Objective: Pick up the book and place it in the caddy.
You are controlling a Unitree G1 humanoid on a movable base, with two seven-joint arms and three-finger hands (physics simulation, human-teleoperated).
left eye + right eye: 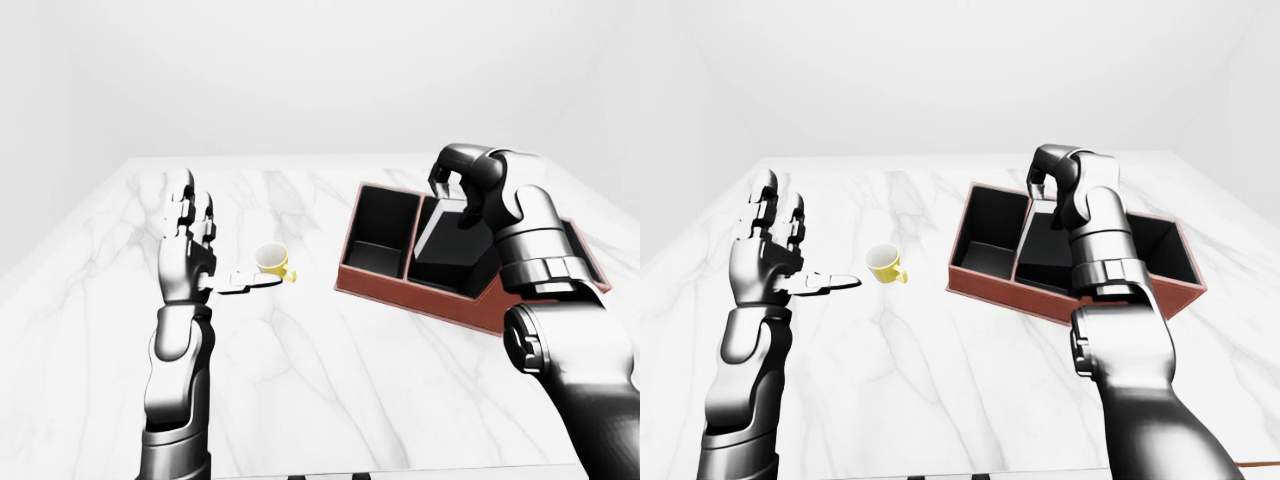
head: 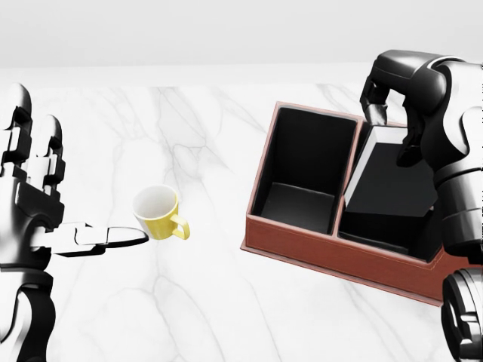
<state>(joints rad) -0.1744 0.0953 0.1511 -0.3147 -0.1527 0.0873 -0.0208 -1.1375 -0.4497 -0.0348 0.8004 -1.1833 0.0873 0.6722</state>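
The book (image 2: 389, 179), dark-covered with a white page edge, leans tilted inside the caddy's middle compartment in the head view. My right hand (image 2: 392, 134) is over its upper end, one finger (image 2: 375, 105) on the page edge and the thumb on the cover, shut on it. The caddy (image 2: 324, 253) is a red-brown box with black compartments, at the right of the marble table. My left hand (image 2: 72, 192) is raised at the left, open and holding nothing, its thumb pointing at a yellow cup (image 2: 157, 213).
The white marble table (image 2: 196, 302) spreads across the view, and its far edge meets a plain white wall. The caddy's left compartment holds nothing. The yellow cup stands between my left hand and the caddy.
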